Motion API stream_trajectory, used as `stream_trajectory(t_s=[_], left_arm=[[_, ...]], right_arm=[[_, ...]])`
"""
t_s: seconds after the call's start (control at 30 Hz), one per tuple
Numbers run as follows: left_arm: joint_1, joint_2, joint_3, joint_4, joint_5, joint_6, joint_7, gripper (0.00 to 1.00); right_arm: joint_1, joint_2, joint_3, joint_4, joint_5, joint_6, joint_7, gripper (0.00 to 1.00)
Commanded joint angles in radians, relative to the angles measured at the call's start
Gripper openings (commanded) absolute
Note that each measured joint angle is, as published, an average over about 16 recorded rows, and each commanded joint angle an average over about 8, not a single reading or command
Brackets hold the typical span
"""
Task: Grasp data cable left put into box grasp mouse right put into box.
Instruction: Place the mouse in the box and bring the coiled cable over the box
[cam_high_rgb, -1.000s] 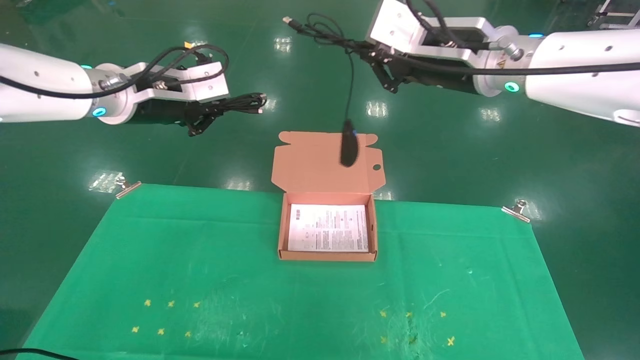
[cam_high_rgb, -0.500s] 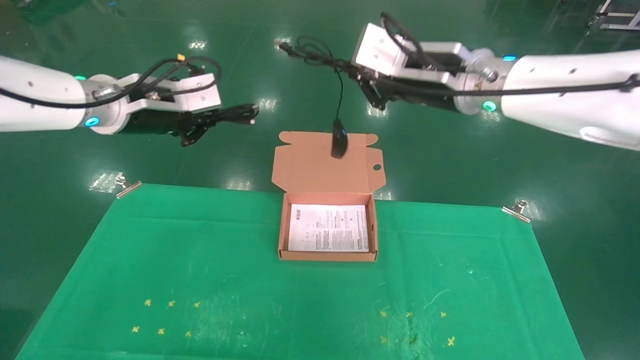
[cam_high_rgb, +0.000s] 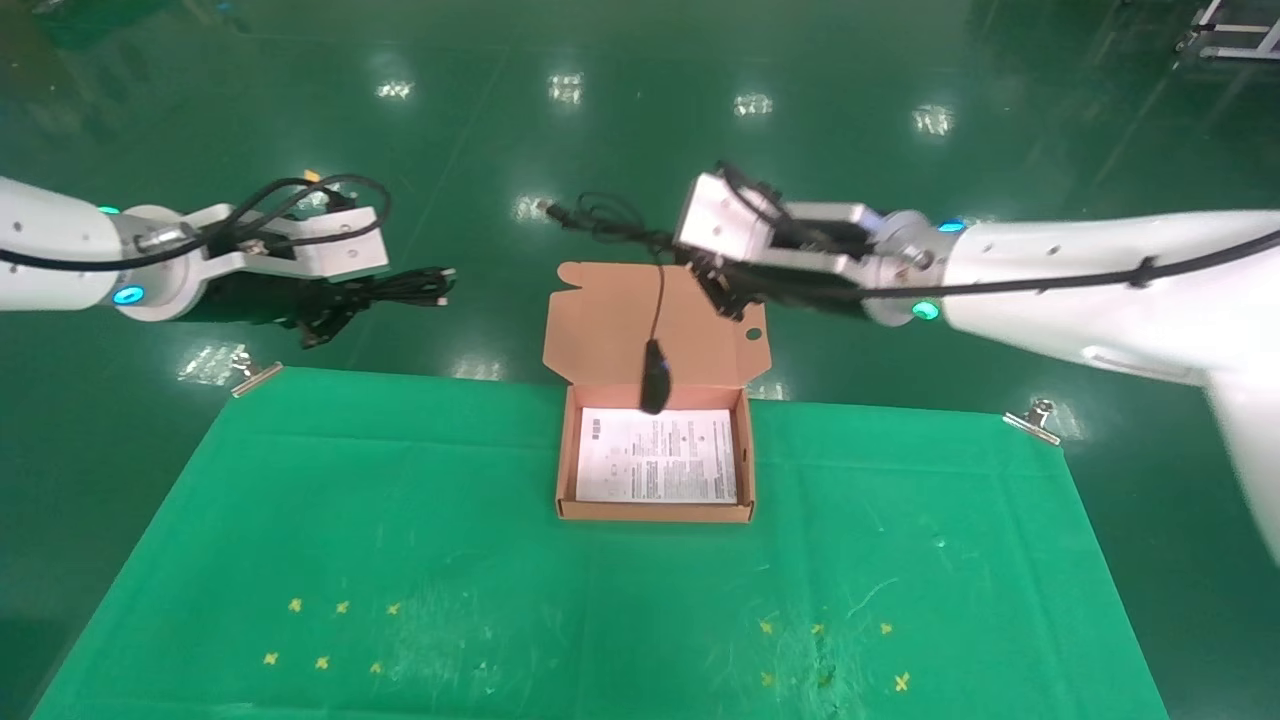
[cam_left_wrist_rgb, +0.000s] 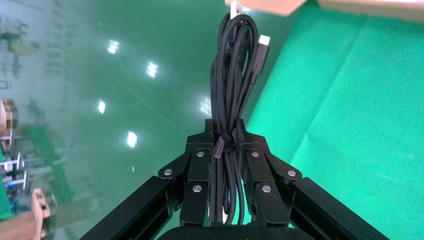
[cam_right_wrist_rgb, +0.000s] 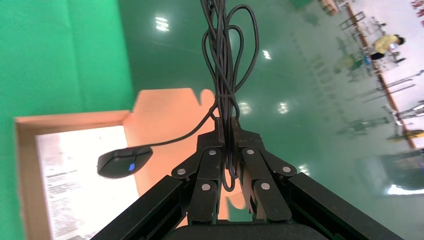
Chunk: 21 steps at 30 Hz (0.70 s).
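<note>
Nearest me, the green cloth (cam_high_rgb: 400, 520) covers the surface, and the box (cam_high_rgb: 565, 470) sits open on it, its flap lid (cam_high_rgb: 600, 330) hanging out past the far edge and a white printed sheet (cam_high_rgb: 655, 470) lying at its bottom. Above the box's far end the mouse (cam_high_rgb: 654, 376) dangles on its thin cord (cam_high_rgb: 660, 300). My right pincer (cam_high_rgb: 722, 293) is clamped on the bunched loops of that cord, just over the lid. Off to the left, beyond the cloth's edge and over the floor (cam_high_rgb: 900, 180), my left pincer (cam_high_rgb: 330, 318) is closed around the data cable (cam_high_rgb: 405, 289), whose long loops and plugs stick out toward the box.
</note>
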Motion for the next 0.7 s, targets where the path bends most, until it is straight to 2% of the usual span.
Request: stream_trajectory(t_s=[0.03,0.43,0.7], left_arm=[[0.002,-0.007,0.003,-0.01,0.011,0.011,-0.016,0.0],[0.011,-0.014,0.005,-0.043,0.025,0.019,-0.046,0.0],[0.012,-0.016,0.005,-0.048,0.027,0.02,-0.05,0.0]], right_arm=[[-0.013,-0.007,-0.005,0.003,-0.003,0.0,0.006,0.0],[-0.045,-0.096,-0.033,-0.068,-0.019,0.025,0.043,0.0],[-0.068,-0.1,-0.044,-0.14,-0.038,0.06,0.076,0.0]])
